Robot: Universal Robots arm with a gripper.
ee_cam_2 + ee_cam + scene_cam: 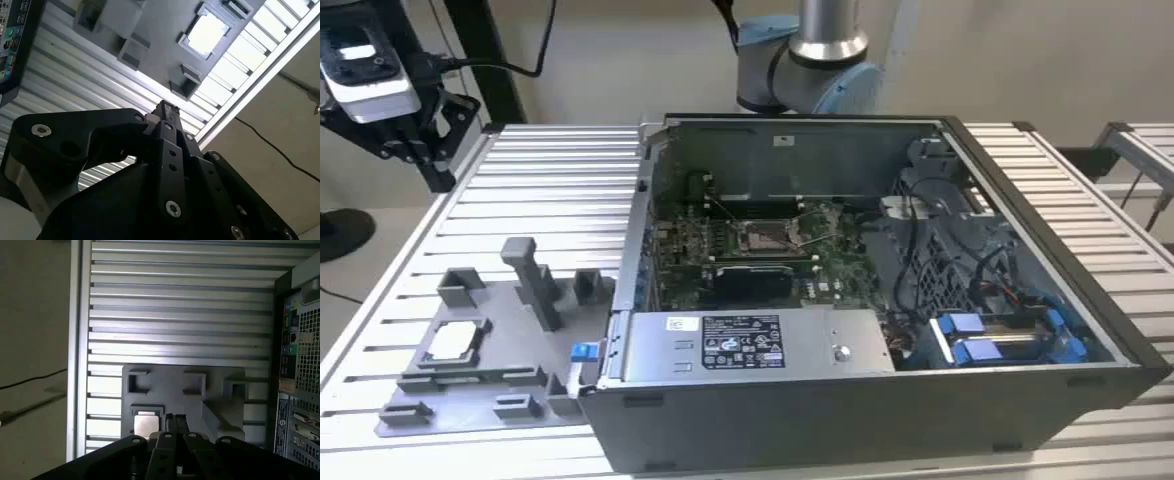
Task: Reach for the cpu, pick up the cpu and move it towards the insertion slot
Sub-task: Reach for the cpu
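1. In the first wrist view, the black gripper (175, 418) covers one edge of the flat square silvery cpu (146, 424) and of the grey moulded fixture tray (170, 385).
2. In the exterior view, the pin field of the metal-framed square insertion slot (765, 236) is too small to resolve.

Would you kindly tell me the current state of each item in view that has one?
cpu: lying flat in the grey holder, not gripped.
insertion slot: appears empty.
computer case: lying on its side, open.
claw: shut, holding nothing, clear of the cpu.
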